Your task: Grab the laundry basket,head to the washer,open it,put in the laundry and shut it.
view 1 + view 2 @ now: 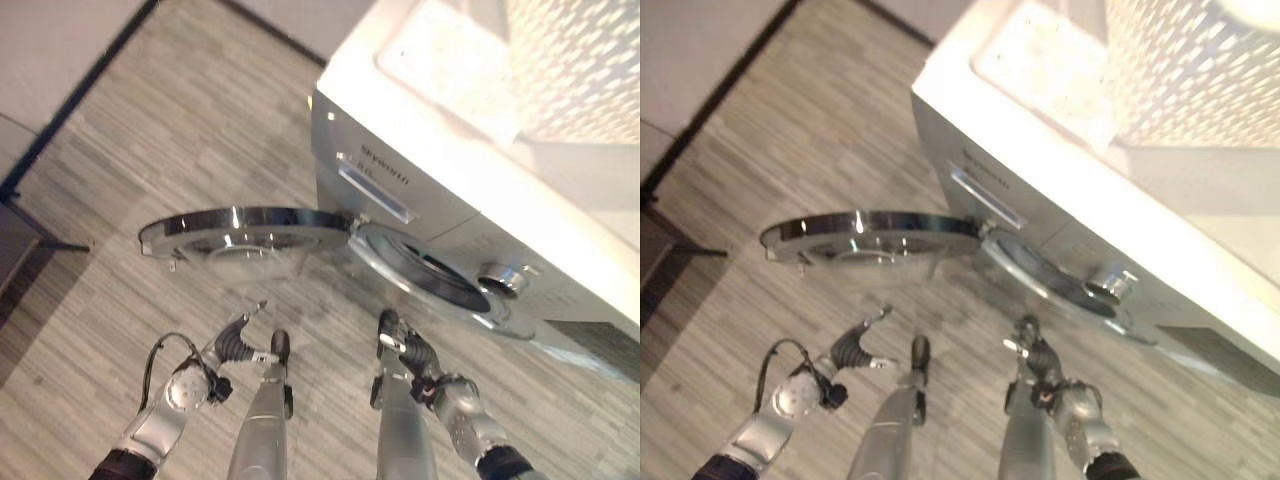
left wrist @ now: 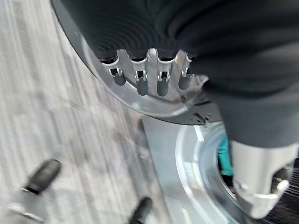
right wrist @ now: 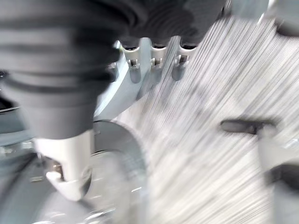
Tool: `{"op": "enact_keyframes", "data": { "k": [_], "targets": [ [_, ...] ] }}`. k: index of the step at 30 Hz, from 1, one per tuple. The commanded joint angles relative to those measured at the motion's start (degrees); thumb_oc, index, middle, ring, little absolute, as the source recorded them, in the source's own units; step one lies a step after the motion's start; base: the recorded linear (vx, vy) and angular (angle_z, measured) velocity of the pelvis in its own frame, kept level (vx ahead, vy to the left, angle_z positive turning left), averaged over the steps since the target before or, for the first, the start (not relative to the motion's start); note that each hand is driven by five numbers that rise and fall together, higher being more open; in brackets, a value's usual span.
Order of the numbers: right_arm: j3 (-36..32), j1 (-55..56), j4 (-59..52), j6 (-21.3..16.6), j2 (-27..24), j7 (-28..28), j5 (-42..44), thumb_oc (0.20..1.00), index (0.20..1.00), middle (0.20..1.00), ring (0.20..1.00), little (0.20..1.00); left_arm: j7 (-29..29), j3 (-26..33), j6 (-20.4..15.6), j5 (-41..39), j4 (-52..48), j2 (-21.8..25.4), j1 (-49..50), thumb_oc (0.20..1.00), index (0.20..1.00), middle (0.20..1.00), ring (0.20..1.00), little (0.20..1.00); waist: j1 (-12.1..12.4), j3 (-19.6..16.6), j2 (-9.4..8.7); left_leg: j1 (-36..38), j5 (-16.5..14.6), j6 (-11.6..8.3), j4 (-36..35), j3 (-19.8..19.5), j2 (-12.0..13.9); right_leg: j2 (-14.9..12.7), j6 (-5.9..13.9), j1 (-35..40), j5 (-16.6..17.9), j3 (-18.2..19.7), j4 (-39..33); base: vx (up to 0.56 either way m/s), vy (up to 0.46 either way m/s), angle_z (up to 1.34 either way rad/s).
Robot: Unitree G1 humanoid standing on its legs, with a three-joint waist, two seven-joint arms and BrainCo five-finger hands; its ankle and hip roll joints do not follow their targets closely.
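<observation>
Washer (image 1: 420,150): front-loading, silver-grey, standing on the wood-grain floor (image 1: 150,130). Its round door (image 1: 245,235) is swung fully out, edge-on to the head cameras, leaving the drum opening (image 1: 440,275) exposed. The opening step is judged complete.

Laundry basket (image 1: 1200,70): white, perforated, resting on top of the washer toward its rear, well apart from both hands. Fetching and carrying it to the machine is judged done. Its contents cannot be made out.

Laundry: the left wrist view shows a teal item (image 2: 225,156) inside the drum opening, so at least some of the load appears to be in. Whether anything is left in the basket cannot be told.

Left hand (image 1: 238,345): low in front of the open door, just below its rim, fingers straight and relaxed, holding nothing. Its wrist view looks along the fingers onto the door's chrome ring.

Right hand (image 1: 405,350): low before the drum opening, fingers loosely extended, holding nothing.

Outstanding: confirm the basket is emptied, then swing the door closed and latch it. With both hands free and the left nearest the door, closing is judged the likely step in hand.
</observation>
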Motion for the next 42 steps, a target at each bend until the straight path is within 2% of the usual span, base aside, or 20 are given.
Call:
{"op": "enact_keyframes", "data": {
  "k": [1,3,7,9,10,13,16,20,24,26,27,28,30,31,33,35,37,40,41,42],
  "targets": [
    [-2.84,-0.39,4.62,0.55,-0.34,-3.17,-8.43,1.000,1.000,1.000,1.000,1.000,2.05,1.67,-0.56,3.60,-1.28,-0.91,2.44,1.000,1.000,1.000,1.000,1.000,0.29,-0.76,0.93,3.16,-4.96,0.99,0.67,0.25,-0.28,-0.51,3.35,4.84,-3.03,-0.93,-1.02,0.03,0.029,-0.08],
    [-7.16,-0.85,16.80,1.70,0.74,-9.18,-14.83,1.000,1.000,1.000,1.000,1.000,5.41,2.02,0.29,5.53,6.10,-3.19,0.93,1.000,1.000,1.000,1.000,1.000,0.39,-1.68,1.19,7.78,-5.92,1.36,-0.15,0.46,0.67,0.16,3.26,8.71,-3.68,-1.35,-1.67,0.03,0.015,-0.17],
    [-12.05,0.17,24.88,3.59,-0.30,-13.97,-19.89,1.000,1.000,1.000,1.000,1.000,8.69,1.60,0.67,7.69,15.36,-6.06,-1.88,1.000,1.000,1.000,1.000,1.000,-0.13,-3.25,1.38,12.94,-5.98,1.79,-2.07,0.68,1.00,0.12,3.26,12.77,-4.19,-1.34,-2.21,0.02,0.038,-0.06],
    [-13.26,0.45,26.90,3.93,-0.32,-14.28,-20.26,1.000,1.000,1.000,1.000,1.000,9.09,1.33,0.73,8.42,17.78,-6.63,-2.33,1.000,1.000,1.000,1.000,1.000,-0.20,-3.78,1.59,14.27,-6.14,1.92,-2.60,0.77,1.08,0.15,3.29,13.76,-4.33,-1.41,-2.44,0.05,0.024,-0.05],
    [-13.26,1.34,31.71,5.60,-0.15,-15.02,-24.88,1.000,1.000,1.000,1.000,1.000,9.82,1.14,1.08,8.96,25.63,-8.88,-3.26,1.000,1.000,1.000,1.000,1.000,0.17,-5.78,1.89,17.75,-6.08,2.21,-4.50,0.97,1.27,-0.03,3.50,15.97,-4.59,-1.88,-2.69,0.05,0.019,-0.08],
    [-12.80,1.58,33.74,6.33,-0.05,-15.04,-26.89,1.000,1.000,1.000,1.000,1.000,10.12,1.20,0.95,8.88,28.74,-9.80,-3.63,1.000,1.000,1.000,1.000,1.000,0.58,-6.41,2.06,19.46,-5.78,2.33,-5.86,0.72,1.37,-0.13,3.62,17.24,-4.70,-2.18,-2.97,0.07,0.009,-0.04],
    [-12.76,2.94,35.39,7.41,1.00,-14.39,-29.79,1.000,1.000,1.000,1.000,1.000,11.17,2.87,1.24,7.33,35.05,-11.65,-3.85,1.000,1.000,1.000,1.000,1.000,0.98,-9.07,2.43,22.94,-4.93,2.40,-8.66,-0.13,1.44,-0.38,3.74,20.28,-5.44,-2.99,-3.05,0.08,0.015,0.07],
    [-10.86,3.81,34.65,7.54,2.09,-14.14,-33.13,1.000,1.000,1.000,1.000,1.000,12.03,5.99,1.37,6.08,33.33,-10.69,-2.09,1.000,1.000,1.000,1.000,1.000,1.66,-10.93,2.81,25.72,-4.47,2.24,-10.58,-0.92,1.54,-0.59,3.75,23.04,-6.14,-3.96,-3.35,0.09,0.019,0.06],
    [-8.41,3.92,32.91,7.67,2.57,-13.78,-36.38,1.000,1.000,1.000,1.000,1.000,10.87,10.31,1.20,1.32,22.65,-8.55,1.48,1.000,1.000,1.000,1.000,1.000,2.49,-11.52,3.01,26.25,-4.52,2.31,-10.50,-1.67,1.25,-0.80,3.70,24.24,-6.23,-4.35,-3.51,0.04,0.009,0.17],
    [-7.45,3.68,32.07,7.89,3.11,-13.79,-37.85,1.000,1.000,1.000,1.000,1.000,7.72,14.49,-0.32,-7.33,10.32,-7.79,5.94,1.000,1.000,1.000,1.000,1.000,3.57,-11.92,3.29,26.48,-4.51,2.39,-10.53,-2.11,1.08,-1.00,3.63,24.82,-6.17,-4.70,-3.65,0.03,0.005,0.19],
    [-6.52,3.59,31.61,7.94,3.76,-13.47,-38.80,1.000,1.000,1.000,1.000,1.000,5.00,19.65,-1.96,-19.89,-1.09,-7.85,11.83,1.000,1.000,1.000,1.000,1.000,4.31,-12.34,3.49,26.59,-4.39,2.38,-10.72,-2.47,1.08,-1.09,3.69,25.26,-6.16,-5.17,-3.84,0.02,0.009,0.13],
    [-6.20,3.50,31.44,7.97,4.02,-13.32,-39.08,1.000,1.000,1.000,1.000,1.000,4.20,21.73,-2.21,-25.05,-4.63,-8.31,13.62,1.000,1.000,1.000,1.000,1.000,4.58,-12.51,3.49,26.54,-4.27,2.37,-10.73,-2.64,1.10,-1.10,3.67,25.29,-6.20,-5.20,-3.84,0.02,0.002,0.16],
    [-5.35,3.49,30.53,7.62,4.47,-13.10,-39.27,1.000,1.000,1.000,1.000,1.000,4.88,24.86,-3.67,-27.42,-9.10,-8.01,14.67,1.000,1.000,1.000,1.000,1.000,5.23,-12.70,3.17,26.52,-4.12,2.28,-10.88,-2.91,1.23,-1.07,3.63,25.38,-6.28,-5.13,-3.84,0.02,-0.010,0.12],
    [-5.31,3.50,30.52,7.63,4.50,-13.10,-39.27,1.000,1.000,1.000,1.000,1.000,4.89,24.93,-3.59,-27.41,-9.23,-8.00,14.76,1.000,1.000,1.000,1.000,1.000,5.21,-12.71,3.14,26.54,-4.12,2.28,-10.89,-2.89,1.23,-1.07,3.63,25.38,-6.29,-5.11,-3.84,0.03,-0.028,0.07],
    [-3.52,3.08,29.56,7.57,5.17,-12.72,-39.94,1.000,1.000,1.000,1.000,1.000,8.72,25.80,-3.73,-19.55,-5.86,-4.79,9.93,1.000,1.000,1.000,1.000,1.000,5.02,-12.90,2.56,26.39,-4.07,1.94,-10.95,-2.86,1.41,-0.94,3.59,25.08,-6.55,-4.83,-3.84,0.01,-0.007,0.02],
    [-2.49,2.58,29.33,7.61,5.15,-12.55,-40.51,1.000,1.000,1.000,1.000,1.000,10.41,25.18,-3.38,-16.33,-2.50,-2.83,6.72,1.000,1.000,1.000,1.000,1.000,4.69,-12.83,2.37,26.14,-4.17,1.83,-10.48,-2.66,1.22,-1.03,3.62,24.80,-6.50,-4.70,-3.84,-0.02,0.017,-0.02],
    [0.43,1.63,28.97,7.87,4.38,-12.07,-42.15,1.000,1.000,1.000,1.000,1.000,12.13,23.16,-1.63,-14.21,8.22,-0.47,-1.35,1.000,1.000,1.000,1.000,1.000,3.57,-12.20,1.55,23.40,-5.90,1.74,-5.55,-2.05,0.26,-1.37,3.45,24.08,-6.67,-3.17,-3.84,-0.06,0.041,-0.05],
    [1.46,0.89,28.41,7.84,3.50,-12.03,-42.32,1.000,1.000,1.000,1.000,1.000,12.23,21.21,-1.01,-13.69,14.08,0.73,-5.98,1.000,1.000,1.000,1.000,1.000,3.14,-11.17,0.87,19.88,-8.11,2.01,0.44,-2.21,-0.70,-1.41,2.99,23.33,-6.82,-1.47,-3.84,-0.11,0.026,-0.03],
    [2.07,0.06,28.33,7.87,2.96,-12.33,-42.28,1.000,1.000,1.000,1.000,1.000,12.25,20.29,-0.95,-12.49,15.88,1.85,-7.52,1.000,1.000,1.000,1.000,1.000,3.42,-10.09,0.41,17.53,-9.47,1.86,5.08,-3.79,-1.41,-1.13,2.63,22.62,-6.82,0.18,-3.84,-0.24,0.097,-0.08],
    [3.30,-1.42,27.88,8.04,2.50,-12.38,-42.52,1.000,1.000,1.000,1.000,1.000,12.24,20.13,-0.07,-11.39,19.40,2.32,-8.59,1.000,1.000,1.000,1.000,1.000,5.16,-8.48,0.61,16.08,-12.13,1.14,10.42,-12.07,-3.22,0.35,2.23,20.60,-7.21,3.84,-3.84,-0.21,0.137,-0.21]
  ]
}}
